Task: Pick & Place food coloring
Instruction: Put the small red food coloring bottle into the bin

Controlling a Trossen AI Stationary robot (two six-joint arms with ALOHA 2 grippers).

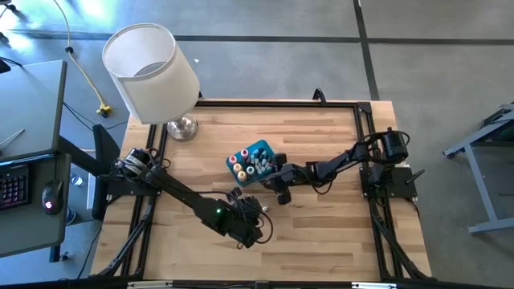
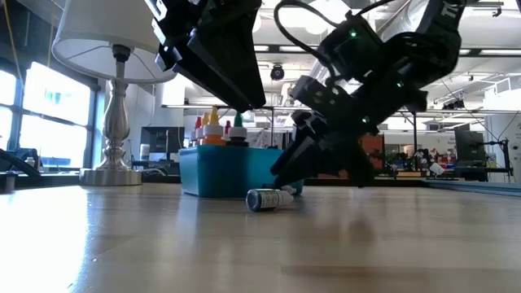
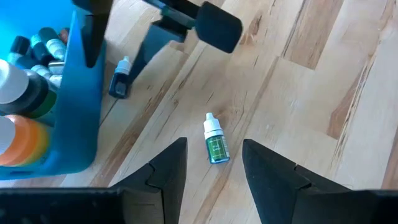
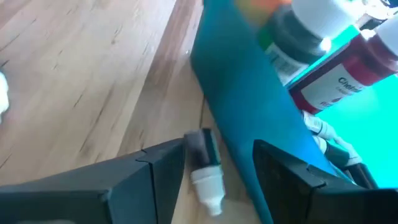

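The left end effector [image 3: 213, 177] hovered over the table [image 1: 321, 233], its fingers apart with nothing between them. Just ahead of their tips lay a green food coloring bottle [image 3: 214, 140] on its side — white cap pointing away from the end effector, base toward it, long axis running nearly straight out from the gap between the fingers with a slight slant. That alignment was the relation the coming move seemed to turn on: the fingers stood on either side of the bottle's axis, so a short advance and descent would probably bring them across its narrow width. In the low view the same bottle [image 2: 268, 198] lay on the table just in front of the teal bin [image 2: 224, 169].

The bin held the other food coloring bottles [image 1: 247, 164], the larger ones upright and the small ones jumbled.

The right end effector [image 4: 217, 180] sat low beside the bin's outer wall, fingers apart. A dark bottle [image 4: 205, 165] lay flat on the table between them — touching neither, as far as could be seen — white cap toward the wrist, long axis along the bin wall. The left arm was nearer the green bottle, the right arm nearer the dark one.
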